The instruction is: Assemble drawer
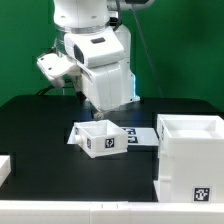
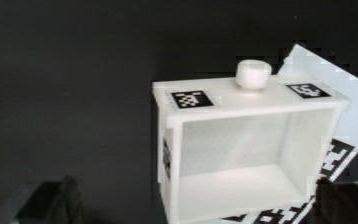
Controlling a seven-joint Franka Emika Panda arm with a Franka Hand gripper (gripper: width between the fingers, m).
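Note:
A small white open-top drawer tray (image 1: 100, 138) sits at the table's middle. Its front wall carries a small round knob (image 2: 252, 72) between two tags. The tray (image 2: 238, 150) lies partly on the marker board. The large white cube-like housing (image 1: 190, 150), open on top with a tag on its front, stands at the exterior view's right. My gripper (image 1: 98, 118) hovers just over the tray's back end. It is open (image 2: 197, 205), with one dark finger (image 2: 51, 200) out beside the tray and the other (image 2: 348, 198) at its opposite side. It holds nothing.
The marker board (image 1: 143, 136) lies flat between the tray and the housing, and shows under the tray in the wrist view (image 2: 318, 70). Another white part (image 1: 4, 168) sits at the exterior view's left edge. The tabletop is black, against a green backdrop.

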